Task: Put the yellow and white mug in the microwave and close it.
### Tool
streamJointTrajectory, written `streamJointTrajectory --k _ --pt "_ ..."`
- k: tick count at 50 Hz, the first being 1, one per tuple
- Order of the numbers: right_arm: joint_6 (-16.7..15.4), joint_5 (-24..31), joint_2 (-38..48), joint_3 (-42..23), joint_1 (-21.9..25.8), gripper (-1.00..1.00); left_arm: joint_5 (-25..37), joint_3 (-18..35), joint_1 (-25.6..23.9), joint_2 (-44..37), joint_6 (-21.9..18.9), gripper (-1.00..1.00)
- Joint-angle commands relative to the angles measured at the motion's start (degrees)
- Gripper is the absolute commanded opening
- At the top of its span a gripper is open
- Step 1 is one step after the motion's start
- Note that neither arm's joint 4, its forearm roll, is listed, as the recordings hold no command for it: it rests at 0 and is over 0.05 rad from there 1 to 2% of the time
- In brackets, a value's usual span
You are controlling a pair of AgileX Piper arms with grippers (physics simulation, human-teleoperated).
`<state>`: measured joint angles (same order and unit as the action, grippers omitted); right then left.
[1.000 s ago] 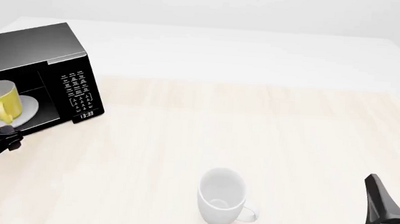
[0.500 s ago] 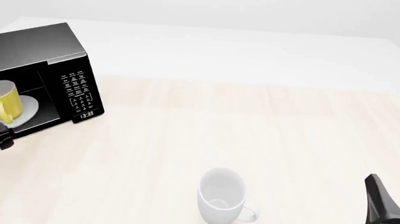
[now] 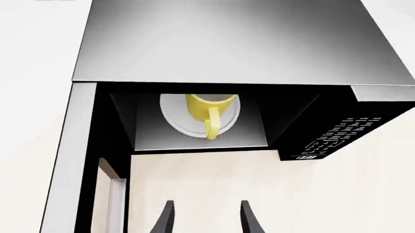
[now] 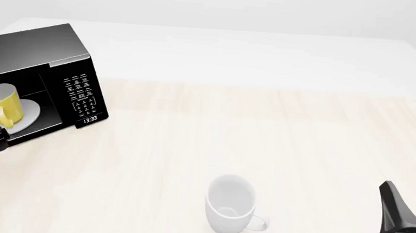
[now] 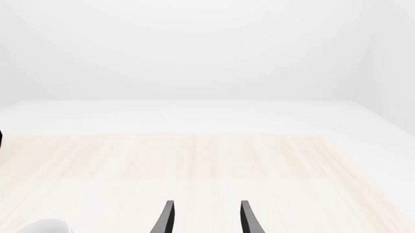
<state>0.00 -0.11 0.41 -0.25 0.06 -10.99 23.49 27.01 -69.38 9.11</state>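
- Since a second ago, the left gripper (image 3: 205, 218), already outside the microwave (image 4: 42, 52), has moved a little toward the frame's left edge.
- Fingers spread and empty; the yellow and white mug (image 3: 209, 110) sits upright on the turntable plate (image 3: 174, 116).
- Placing looks done; next comes swinging the open door (image 3: 71, 160) shut.
- Right gripper (image 5: 205, 218) idles, parted, holding nothing.

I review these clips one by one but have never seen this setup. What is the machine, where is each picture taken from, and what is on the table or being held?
These are simulator renders of two robot arms at a table. The front view looks down from behind them; each wrist view looks along one gripper's fingers. The left gripper is open and empty, facing the open microwave, where the yellow and white mug sits on the turntable plate. The right gripper is open, empty, low at the right. A white mug stands on the table.
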Motion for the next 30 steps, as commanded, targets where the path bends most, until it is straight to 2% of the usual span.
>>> streamJointTrajectory --k 1,13,30 --pt "0.0 0.0 0.0 0.0 0.0 1.0 5.05 0.74 -0.89 5.22 1.48 1.0" --pt "0.01 0.0 0.01 0.0 -0.01 1.0 10.84 2.52 -2.7 11.15 3.58 1.0" --pt "0.0 0.0 -0.01 0.0 0.0 1.0 19.15 5.85 -2.55 20.51 3.42 1.0"
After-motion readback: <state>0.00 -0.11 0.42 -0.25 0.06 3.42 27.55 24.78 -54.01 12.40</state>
